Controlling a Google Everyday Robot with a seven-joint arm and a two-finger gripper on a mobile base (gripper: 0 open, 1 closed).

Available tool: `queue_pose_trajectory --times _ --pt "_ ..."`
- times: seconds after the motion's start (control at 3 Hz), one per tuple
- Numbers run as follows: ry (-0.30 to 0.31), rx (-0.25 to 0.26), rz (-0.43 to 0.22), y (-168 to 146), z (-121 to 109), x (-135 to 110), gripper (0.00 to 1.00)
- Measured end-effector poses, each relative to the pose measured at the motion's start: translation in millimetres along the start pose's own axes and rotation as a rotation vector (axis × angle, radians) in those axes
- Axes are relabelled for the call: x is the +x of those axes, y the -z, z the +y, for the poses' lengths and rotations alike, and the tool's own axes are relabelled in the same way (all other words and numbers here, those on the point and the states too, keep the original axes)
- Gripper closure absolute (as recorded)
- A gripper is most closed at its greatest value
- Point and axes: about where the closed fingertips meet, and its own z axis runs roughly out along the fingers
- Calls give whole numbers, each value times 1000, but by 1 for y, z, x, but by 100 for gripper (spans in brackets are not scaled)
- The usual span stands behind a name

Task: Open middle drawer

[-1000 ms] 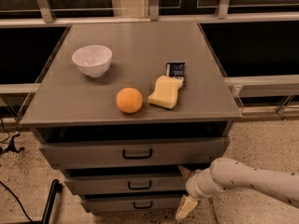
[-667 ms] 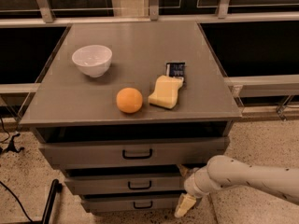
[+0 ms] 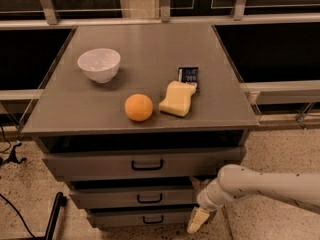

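Note:
The grey cabinet has three drawer fronts below its top. The middle drawer point(image 3: 115, 197) is a flat grey front with a small black bar handle point(image 3: 149, 198). It sits between the wider top drawer point(image 3: 100, 165) and the smaller bottom drawer point(image 3: 125, 218). All three fronts step back from top to bottom. My gripper point(image 3: 199, 219), on the white arm point(image 3: 260, 184) coming in from the right, is low at the right end of the middle and bottom drawers, right of the handle and apart from it.
On the cabinet top point(image 3: 75, 109) stand a white bowl point(image 3: 99, 64), an orange point(image 3: 138, 107), a yellow sponge point(image 3: 177, 98) and a dark packet point(image 3: 188, 75). A black stand and cables point(image 3: 52, 219) are on the floor at the left.
The arm and gripper have shifted slightly left, closer to the drawers' right end. The drawers have not moved.

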Motion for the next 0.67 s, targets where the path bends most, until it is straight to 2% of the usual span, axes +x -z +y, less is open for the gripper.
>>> queue_pose_trajectory --times 0.33,0.67 --pt "-60 -62 6 -9 6 12 0" --pt "-80 -87 6 -8 9 13 0"
